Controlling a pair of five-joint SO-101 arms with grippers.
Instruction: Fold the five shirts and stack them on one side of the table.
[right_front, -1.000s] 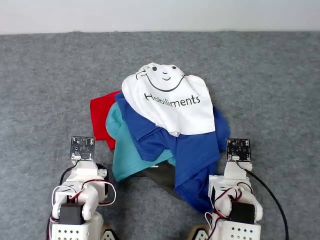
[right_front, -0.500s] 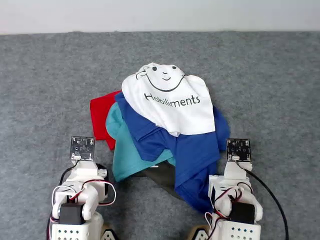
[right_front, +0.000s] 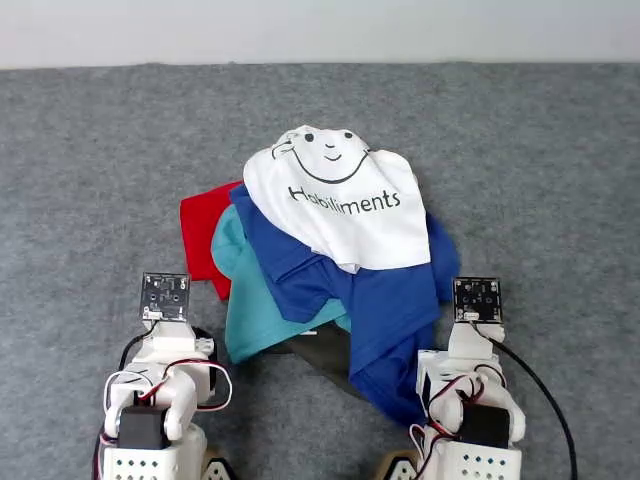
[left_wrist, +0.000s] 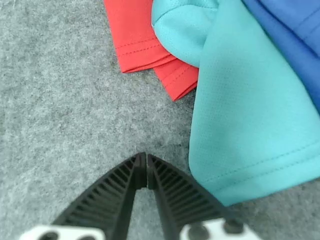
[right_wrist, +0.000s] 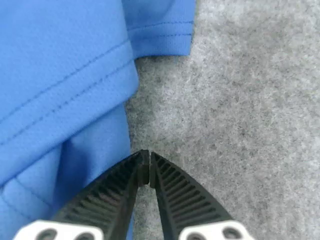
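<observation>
– Nothing moved: our left gripper and right gripper sit pinched closed, empty.
– We see 5 shirts heaped unfolded, middle of the table.

Comparing the high view across the last second, I find nothing that has moved. The heap of shirts shows no edge, fold or sleeve shifted, and the white shirt on top lies as it lay. I see no difference in pose for the left arm at the near left or the right arm at the near right.
</observation>
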